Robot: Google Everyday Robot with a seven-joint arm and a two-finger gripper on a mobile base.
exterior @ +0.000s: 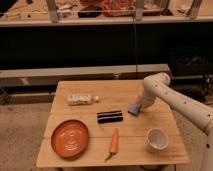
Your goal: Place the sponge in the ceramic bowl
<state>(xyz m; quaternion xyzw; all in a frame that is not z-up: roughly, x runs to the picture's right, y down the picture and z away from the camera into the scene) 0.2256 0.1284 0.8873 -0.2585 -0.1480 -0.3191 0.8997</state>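
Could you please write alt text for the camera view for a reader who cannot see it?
The robot arm's claw is down at the light-blue sponge on a wooden table, with the white ceramic bowl nearer the front edge. A black bar, carrot, orange plate and bottle also lie on it.

Pale matt wooden slatted surface [134, 134], soft matt light-blue rectangular sponge [132, 110], smooth pale gripper [138, 104] low at the sponge, glossy round orange plate [70, 138], smooth white ceramic bowl [157, 145], glossy black rectangular bar [110, 116]

No legible text, bottle [82, 99] label unreadable (likewise gripper [137, 104] at sponge [132, 109])
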